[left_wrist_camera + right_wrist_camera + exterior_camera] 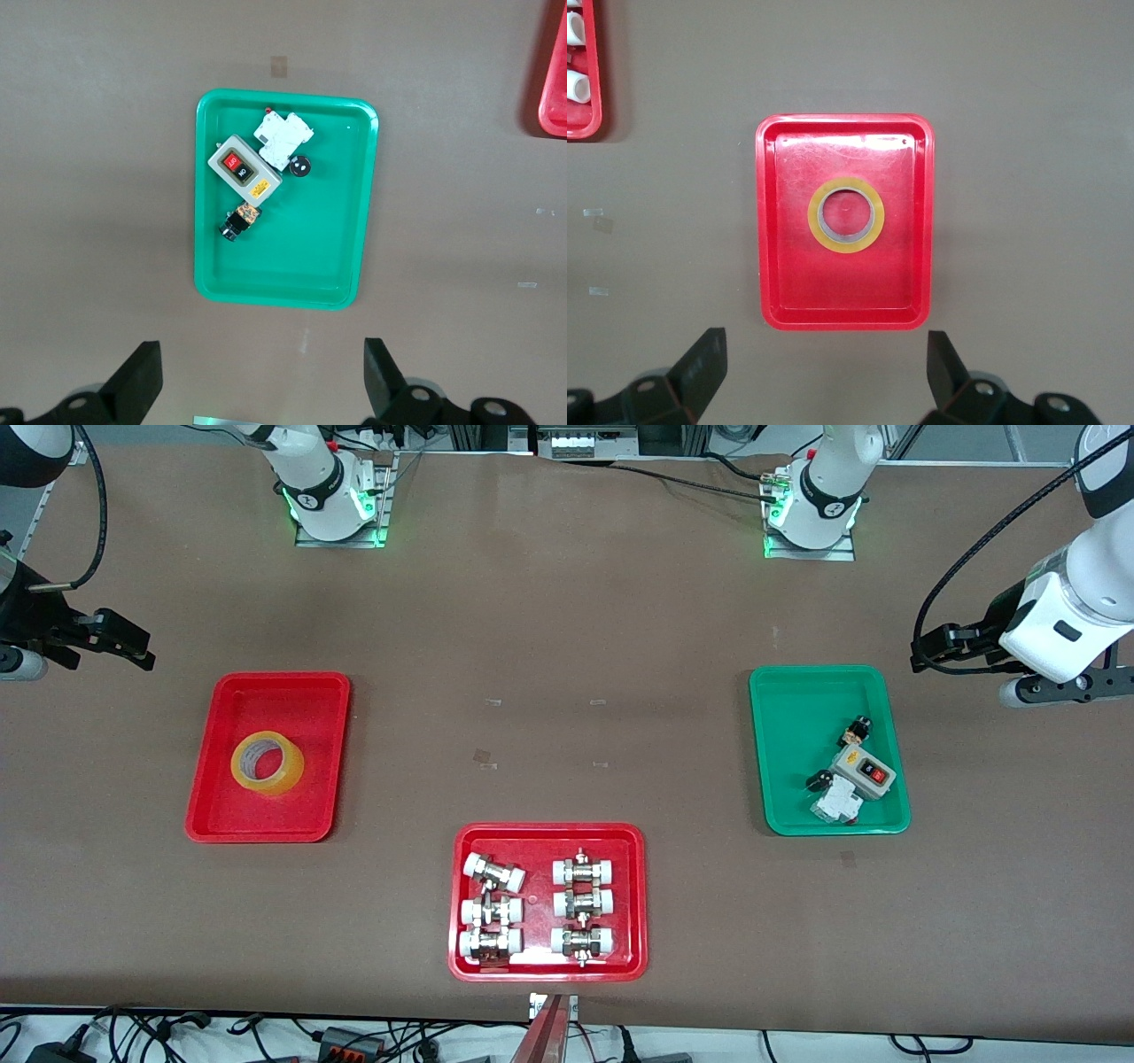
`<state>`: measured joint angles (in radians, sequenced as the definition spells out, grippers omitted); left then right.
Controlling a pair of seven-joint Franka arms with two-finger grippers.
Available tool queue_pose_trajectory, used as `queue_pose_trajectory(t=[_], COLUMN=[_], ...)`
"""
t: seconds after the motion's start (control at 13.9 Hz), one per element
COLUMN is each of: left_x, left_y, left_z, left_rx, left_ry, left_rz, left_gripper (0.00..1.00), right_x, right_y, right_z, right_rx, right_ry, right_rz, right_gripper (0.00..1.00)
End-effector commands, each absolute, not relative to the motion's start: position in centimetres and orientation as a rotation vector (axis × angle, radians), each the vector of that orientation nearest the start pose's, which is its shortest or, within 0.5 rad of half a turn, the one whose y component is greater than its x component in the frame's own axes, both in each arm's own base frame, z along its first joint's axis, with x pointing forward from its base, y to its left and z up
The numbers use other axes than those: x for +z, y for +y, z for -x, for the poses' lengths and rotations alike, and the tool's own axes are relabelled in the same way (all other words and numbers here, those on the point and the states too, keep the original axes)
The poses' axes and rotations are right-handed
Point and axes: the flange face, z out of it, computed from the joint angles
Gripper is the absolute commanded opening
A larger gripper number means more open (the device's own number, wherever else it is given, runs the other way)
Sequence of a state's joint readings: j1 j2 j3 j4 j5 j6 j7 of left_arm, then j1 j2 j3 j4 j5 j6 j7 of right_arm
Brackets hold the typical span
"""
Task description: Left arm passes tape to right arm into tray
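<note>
The yellow tape lies flat in the middle of the plain red tray, toward the right arm's end of the table; the right wrist view shows the tape ringed by the tray's bare floor. My right gripper hangs open and empty over bare table beside that tray, and its jaws stand wide apart. My left gripper hovers open and empty over the table by the green tray, holding nothing.
A green tray with a grey switch box and small electrical parts sits toward the left arm's end. A second red tray holding several white-capped metal fittings lies nearest the front camera, midway along the table.
</note>
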<state>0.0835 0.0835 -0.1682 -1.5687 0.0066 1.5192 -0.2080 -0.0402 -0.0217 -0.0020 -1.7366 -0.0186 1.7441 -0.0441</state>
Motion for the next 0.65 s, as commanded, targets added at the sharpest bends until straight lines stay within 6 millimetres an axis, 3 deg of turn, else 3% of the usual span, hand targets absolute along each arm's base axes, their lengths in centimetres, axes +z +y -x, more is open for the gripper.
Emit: queue_pose_trajectory(t=[0.0,0.58], left_x=[58.09,58.18], left_y=[-3.89,-3.89], left_z=[-56.34,-56.39], left_rx=[0.209,0.202], left_ry=[-0.201,-0.201], left_rz=[3.124,3.125], left_gripper=[1.0,1.0], right_x=[57.99,57.97], right_y=[-2.15,-2.11], right_z=[-55.46,-55.23], right_rx=[-0.043,-0.016], right_ry=[0.0,0.003], right_rz=[3.155,3.151], right_gripper=[1.0,1.0])
